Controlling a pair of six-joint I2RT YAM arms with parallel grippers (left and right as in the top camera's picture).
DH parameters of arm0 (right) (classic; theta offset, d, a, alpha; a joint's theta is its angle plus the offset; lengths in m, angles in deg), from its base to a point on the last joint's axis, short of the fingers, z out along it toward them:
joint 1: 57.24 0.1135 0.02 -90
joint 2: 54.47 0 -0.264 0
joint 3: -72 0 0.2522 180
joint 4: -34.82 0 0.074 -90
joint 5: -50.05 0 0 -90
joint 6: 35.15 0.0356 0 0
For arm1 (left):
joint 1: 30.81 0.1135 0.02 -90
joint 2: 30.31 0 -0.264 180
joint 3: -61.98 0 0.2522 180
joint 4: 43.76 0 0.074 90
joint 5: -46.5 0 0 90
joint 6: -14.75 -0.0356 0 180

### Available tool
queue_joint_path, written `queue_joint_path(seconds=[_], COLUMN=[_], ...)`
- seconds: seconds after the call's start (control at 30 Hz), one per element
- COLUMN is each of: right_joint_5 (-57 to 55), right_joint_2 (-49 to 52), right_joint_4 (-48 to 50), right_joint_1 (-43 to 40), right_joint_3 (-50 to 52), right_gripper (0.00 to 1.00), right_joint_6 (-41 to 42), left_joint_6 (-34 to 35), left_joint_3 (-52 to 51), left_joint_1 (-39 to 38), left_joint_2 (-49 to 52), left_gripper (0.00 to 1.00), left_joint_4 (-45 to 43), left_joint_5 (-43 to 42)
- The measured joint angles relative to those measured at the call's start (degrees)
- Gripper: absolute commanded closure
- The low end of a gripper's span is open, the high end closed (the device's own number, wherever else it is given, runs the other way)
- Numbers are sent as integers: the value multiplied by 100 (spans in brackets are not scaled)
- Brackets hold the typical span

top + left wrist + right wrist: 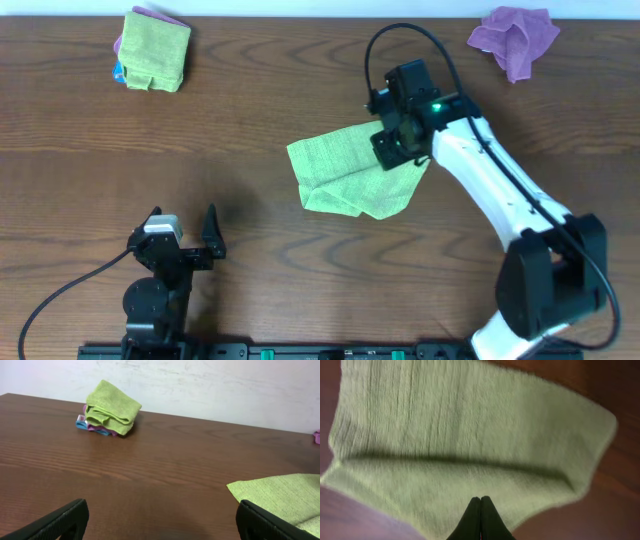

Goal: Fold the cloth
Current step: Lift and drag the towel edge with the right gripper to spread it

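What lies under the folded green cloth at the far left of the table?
Under the folded green cloth, edges of a purple layer and a blue layer stick out. How far they reach beneath it is covered.

Nothing can be read in any view: no text, label, brand, number or sign. The cloth [470,435] spreading out beyond the right fingertips [473,520] is plain green weave, and no print shows between the left fingers [60,520].

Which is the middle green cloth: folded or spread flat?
Partly folded: the middle green cloth has one layer doubled over another along a crease; right claw is shut above it.
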Motion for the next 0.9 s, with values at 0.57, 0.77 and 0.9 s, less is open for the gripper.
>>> queue_joint_path(seconds=[0.57,0.77,0.9], right_joint_5=[240,249,262], right_joint_2=[1137,1364,1497], right_joint_4=[1106,1191,1233], right_joint_1=[229,249,256], right_joint_3=[4,4,4], right_gripper=[98,98,98], right_joint_6=[-9,-7,-7], left_joint_6=[0,0,0], left_joint_3=[0,0,0], left_joint_1=[0,0,0], left_joint_2=[0,0,0], left_gripper=[5,5,5], left_joint_4=[0,0,0], left_joint_5=[2,2,0])
